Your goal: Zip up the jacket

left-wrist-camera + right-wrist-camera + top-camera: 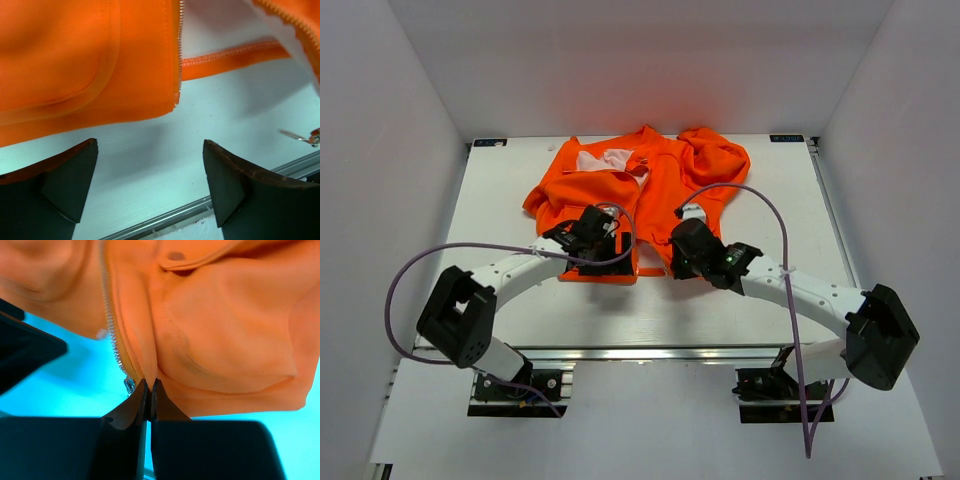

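A crumpled orange jacket (650,180) lies at the middle of the desk's (720,310) far edge. The left tool (150,150) hangs wide open just short of its hem, touching nothing. The right tool (149,386) is pinched tight on the hem beside the zipper's (112,335) lower end. Purple cables (400,280) loop overhead. From above, the right tool hides part of the hem.

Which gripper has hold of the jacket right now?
The right gripper, shut on a fold of the jacket beside its zipper teeth. The left gripper stands open over the table, short of the other zipper edge.
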Motion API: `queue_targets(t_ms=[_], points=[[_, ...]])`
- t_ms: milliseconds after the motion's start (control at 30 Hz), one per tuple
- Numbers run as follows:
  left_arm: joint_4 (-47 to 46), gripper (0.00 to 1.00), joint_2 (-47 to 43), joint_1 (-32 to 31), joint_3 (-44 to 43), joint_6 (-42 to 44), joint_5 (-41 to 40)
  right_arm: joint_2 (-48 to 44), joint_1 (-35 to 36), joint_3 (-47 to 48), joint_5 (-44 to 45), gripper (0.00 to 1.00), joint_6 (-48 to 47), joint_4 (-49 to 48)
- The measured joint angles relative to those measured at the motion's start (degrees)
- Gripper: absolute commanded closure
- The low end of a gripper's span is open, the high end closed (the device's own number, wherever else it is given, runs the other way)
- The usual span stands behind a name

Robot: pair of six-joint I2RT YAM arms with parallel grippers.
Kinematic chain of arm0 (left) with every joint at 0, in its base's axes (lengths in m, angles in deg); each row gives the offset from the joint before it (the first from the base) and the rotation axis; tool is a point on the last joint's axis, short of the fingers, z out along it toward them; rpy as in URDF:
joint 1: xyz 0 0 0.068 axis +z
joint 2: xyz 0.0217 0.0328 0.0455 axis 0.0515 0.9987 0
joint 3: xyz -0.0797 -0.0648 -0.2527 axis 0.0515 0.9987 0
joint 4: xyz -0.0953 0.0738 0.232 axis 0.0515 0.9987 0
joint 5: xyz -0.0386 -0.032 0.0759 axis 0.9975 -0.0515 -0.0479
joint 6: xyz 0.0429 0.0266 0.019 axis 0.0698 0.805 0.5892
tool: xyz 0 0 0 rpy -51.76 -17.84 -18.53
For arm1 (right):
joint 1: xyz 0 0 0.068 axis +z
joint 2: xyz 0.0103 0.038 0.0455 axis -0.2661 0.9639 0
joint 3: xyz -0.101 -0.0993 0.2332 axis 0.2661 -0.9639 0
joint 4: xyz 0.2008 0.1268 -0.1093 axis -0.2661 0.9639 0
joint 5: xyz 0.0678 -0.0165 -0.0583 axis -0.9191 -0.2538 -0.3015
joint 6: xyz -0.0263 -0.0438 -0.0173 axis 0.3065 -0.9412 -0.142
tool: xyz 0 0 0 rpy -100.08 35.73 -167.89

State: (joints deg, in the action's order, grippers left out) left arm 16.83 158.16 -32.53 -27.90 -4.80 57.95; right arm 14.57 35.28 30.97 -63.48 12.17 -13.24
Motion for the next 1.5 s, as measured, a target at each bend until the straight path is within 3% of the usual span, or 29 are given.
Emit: queue_targets(t_ms=[467,1133,1500], points=[[-0.8,0.31,10.4,-3.4,-3.6,-0.2,-0.8,-0.1,-2.9,-4.8,-2.8,1.0,2.5,0.7],[1.1,0.41,17.2,-7.0,-9.5,-3.3,-9.0,-0.1,-2.9,-7.6,-4.8,1.0,2.5,-1.3],[3.6,0.83,20.1,-9.2,-12.9,-3.9,-12.3,-0.1,-2.9,-7.6,-4.8,1.0,2.2,-1.3]])
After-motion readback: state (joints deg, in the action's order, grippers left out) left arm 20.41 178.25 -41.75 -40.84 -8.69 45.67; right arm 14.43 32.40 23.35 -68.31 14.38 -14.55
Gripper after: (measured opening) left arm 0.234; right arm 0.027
